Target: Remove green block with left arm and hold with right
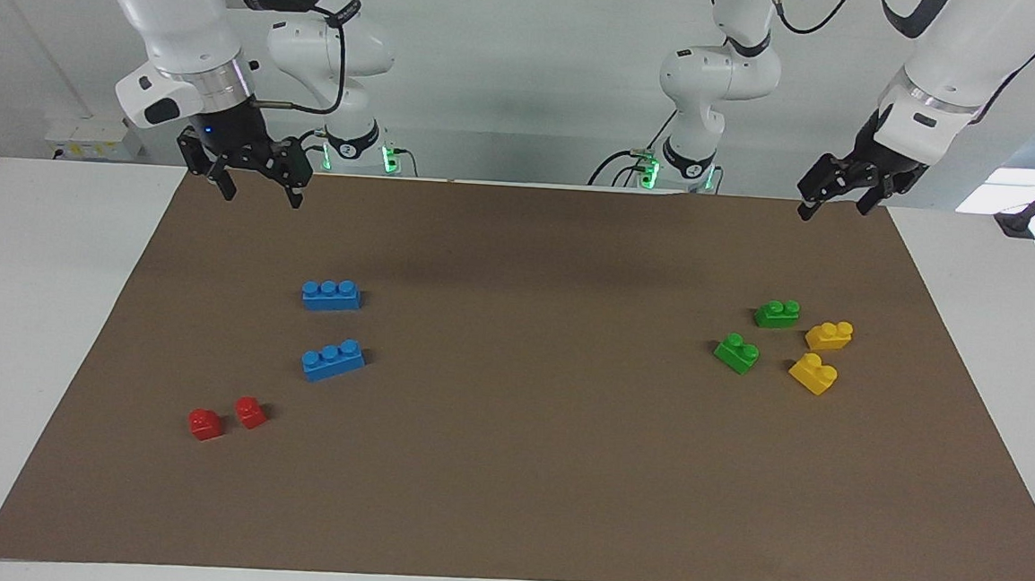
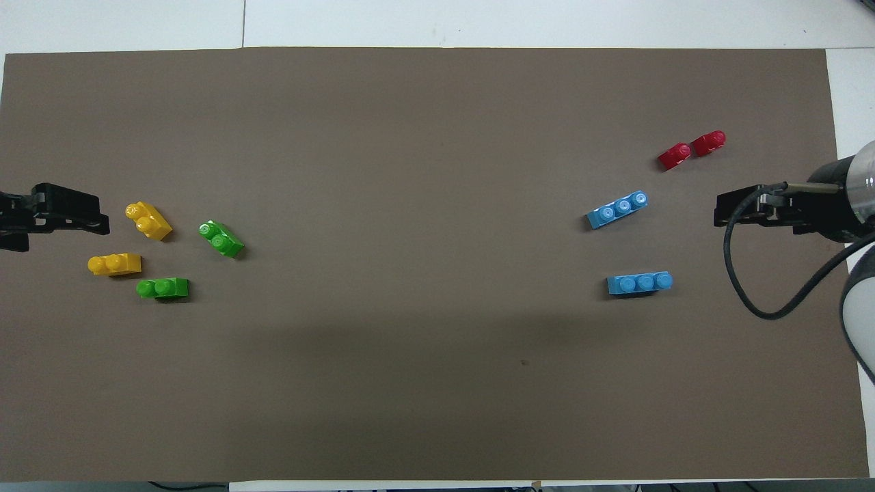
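Note:
Two green blocks lie on the brown mat toward the left arm's end. One green block [image 1: 777,314] [image 2: 163,288] is nearer to the robots. The other green block [image 1: 736,352] [image 2: 221,238] lies farther out and more toward the table's middle. My left gripper [image 1: 834,207] [image 2: 65,217] hangs open and empty in the air over the mat's edge at that end, apart from the blocks. My right gripper [image 1: 260,194] [image 2: 735,210] hangs open and empty over the mat at the right arm's end.
Two yellow bricks [image 1: 829,335] [image 1: 813,373] lie beside the green ones. At the right arm's end lie two blue three-stud bricks [image 1: 331,294] [image 1: 333,360] and, farther out, two small red blocks [image 1: 206,423] [image 1: 250,412]. The brown mat [image 1: 524,471] covers the table.

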Controlling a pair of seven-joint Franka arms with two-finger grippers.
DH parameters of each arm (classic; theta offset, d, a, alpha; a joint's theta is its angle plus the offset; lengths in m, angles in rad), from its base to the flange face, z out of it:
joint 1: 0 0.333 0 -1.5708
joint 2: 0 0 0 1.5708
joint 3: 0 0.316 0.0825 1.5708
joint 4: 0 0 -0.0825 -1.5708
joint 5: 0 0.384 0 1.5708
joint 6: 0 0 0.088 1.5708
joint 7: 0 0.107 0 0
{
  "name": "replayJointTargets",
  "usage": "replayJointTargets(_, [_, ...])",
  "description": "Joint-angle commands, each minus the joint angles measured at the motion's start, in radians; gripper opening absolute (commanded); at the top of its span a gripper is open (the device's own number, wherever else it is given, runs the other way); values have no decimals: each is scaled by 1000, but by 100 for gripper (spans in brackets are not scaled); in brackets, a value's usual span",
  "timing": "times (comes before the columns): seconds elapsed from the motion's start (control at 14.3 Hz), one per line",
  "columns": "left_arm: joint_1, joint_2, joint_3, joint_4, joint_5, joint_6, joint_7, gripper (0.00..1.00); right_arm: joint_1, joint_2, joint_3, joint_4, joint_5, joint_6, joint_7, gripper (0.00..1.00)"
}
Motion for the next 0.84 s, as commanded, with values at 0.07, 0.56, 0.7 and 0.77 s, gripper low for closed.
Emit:
replayJointTargets(0.07, [-7,-10,5,-11,13,15,15,100,-33,106,9,171,-13,-106,-22,100])
replayJointTargets(0.56, [-10,-9,5,-8,13,15,14,100,-34,98,7,157,-8,-107,-17,100])
replayJointTargets(0.7, [-10,-9,5,-8,13,15,14,100,-45,98,7,154,-10,-107,-16,100])
replayJointTargets(0.77, [-10,-9,5,-8,13,15,15,100,-50,97,6,150,-11,-107,-16,100])
